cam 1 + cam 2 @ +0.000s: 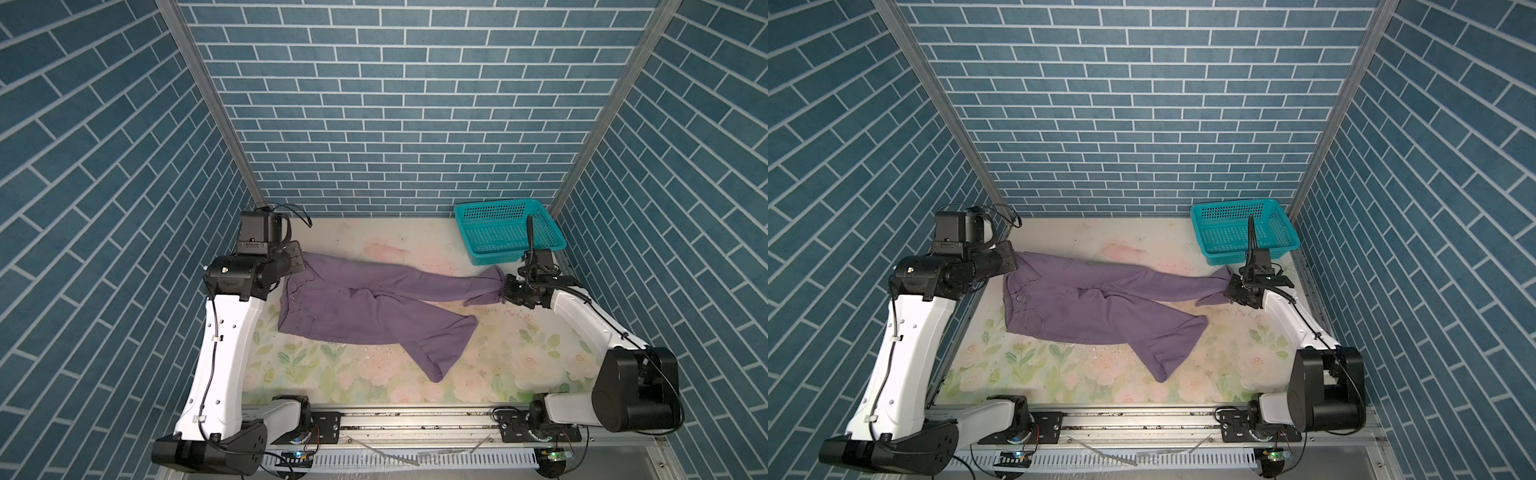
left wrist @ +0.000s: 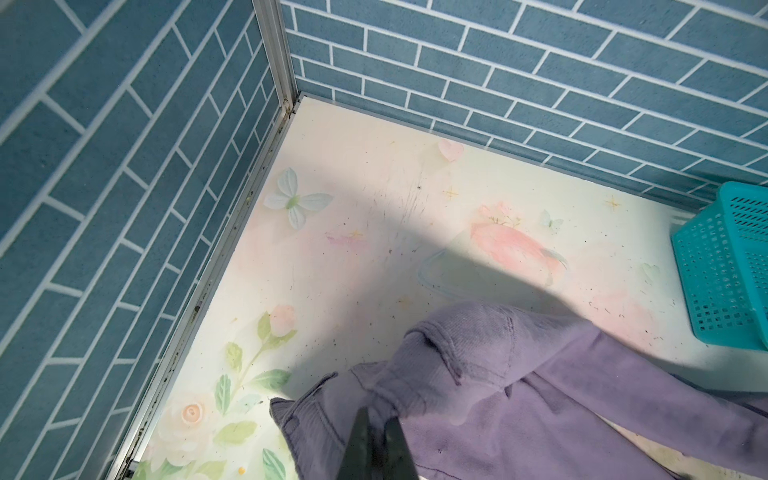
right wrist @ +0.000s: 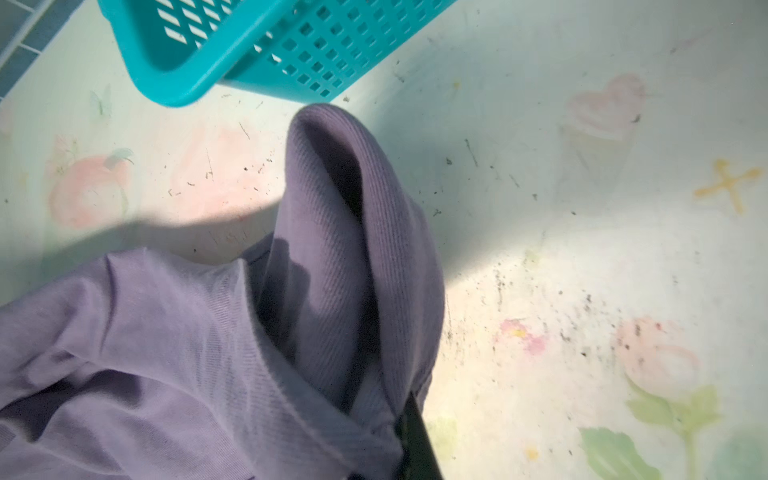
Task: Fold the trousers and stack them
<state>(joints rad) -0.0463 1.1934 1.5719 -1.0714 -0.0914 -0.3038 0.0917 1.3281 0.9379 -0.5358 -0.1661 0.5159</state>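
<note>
Blue brick-pattern walls (image 1: 374, 104) box in a pale floral-print tabletop (image 1: 332, 374), and pretty much its whole width is taken up by the long mauve soft-fabric trousers (image 1: 353, 307), laid with the long axis running side to side. The waistband's far corner is clamped in the left gripper (image 2: 378, 415) and the far leg's hem is pinched tight in the right gripper (image 1: 505, 289), so the cloth is held at both ends. The near leg is left loose, splayed toward the front edge, with its hem nearer the right arm. A teal perforated plastic basket (image 1: 496, 203) is parked just behind the right gripper, not touching, so room there is probably tight.
</note>
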